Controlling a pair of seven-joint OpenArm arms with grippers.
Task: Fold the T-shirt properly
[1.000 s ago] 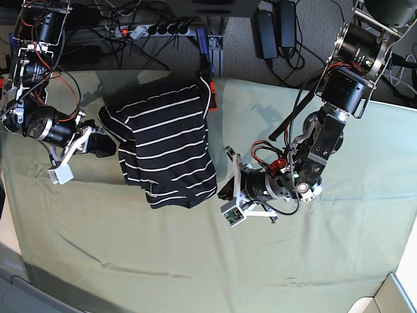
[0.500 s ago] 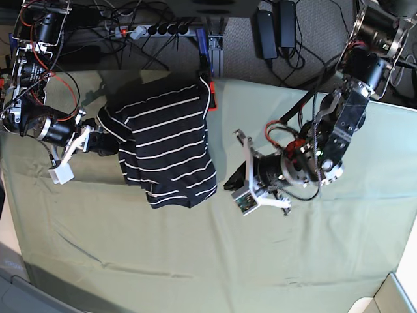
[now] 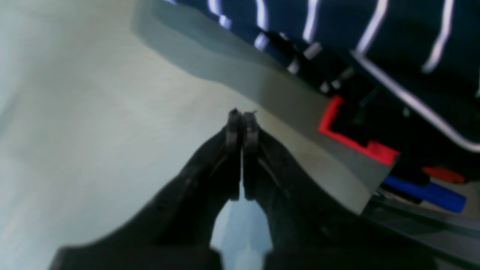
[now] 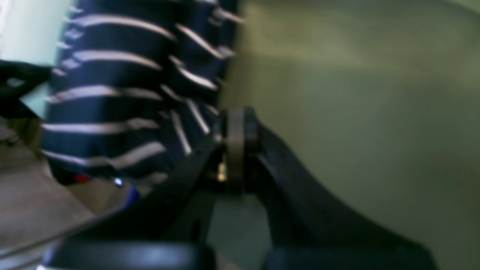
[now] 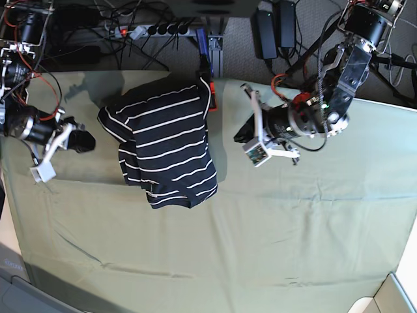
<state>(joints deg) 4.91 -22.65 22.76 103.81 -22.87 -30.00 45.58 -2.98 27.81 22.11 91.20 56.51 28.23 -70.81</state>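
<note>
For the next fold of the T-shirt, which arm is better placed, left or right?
Probably the right. Its shut gripper sits beside the loose sleeve side of the T-shirt, well above the table cloth. The left gripper, also shut, is farther off.

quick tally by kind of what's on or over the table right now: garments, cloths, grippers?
Garments: 1, the striped T-shirt
Table cloths: 1, the olive-green table cloth
Grippers: 2, the left gripper and the right gripper, both shut and empty
Total: 4
</note>
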